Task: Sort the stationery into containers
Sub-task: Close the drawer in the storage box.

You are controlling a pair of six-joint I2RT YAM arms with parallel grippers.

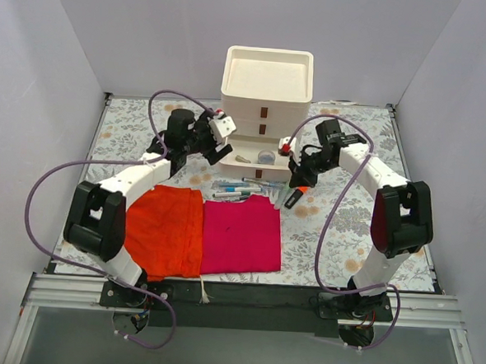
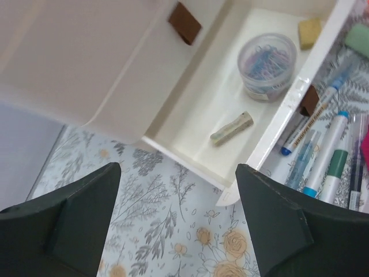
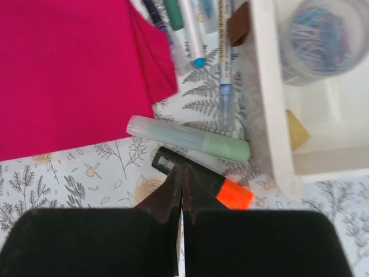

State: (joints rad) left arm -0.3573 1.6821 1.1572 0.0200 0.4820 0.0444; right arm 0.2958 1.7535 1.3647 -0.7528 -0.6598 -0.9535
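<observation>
The cream drawer unit point(image 1: 267, 93) stands at the back; its bottom drawer point(image 2: 199, 124) is pulled open. In it lie a clear jar of paper clips point(image 2: 267, 62), a tan piece point(image 2: 309, 32) and a short pale stick point(image 2: 232, 128). Several pens point(image 1: 236, 188) lie in front of the drawer, also in the left wrist view point(image 2: 326, 153). My left gripper point(image 2: 179, 225) is open and empty over the mat by the drawer's left front corner. My right gripper point(image 3: 182, 171) is shut, tips just above the black orange-capped highlighter point(image 3: 233, 193), next to a green-capped marker point(image 3: 190, 141).
An orange cloth point(image 1: 168, 227) and a magenta cloth point(image 1: 240, 235) lie on the flowered mat point(image 1: 339, 237) in front of the pens. The magenta cloth point(image 3: 69, 75) lies left of my right gripper. White walls enclose the table.
</observation>
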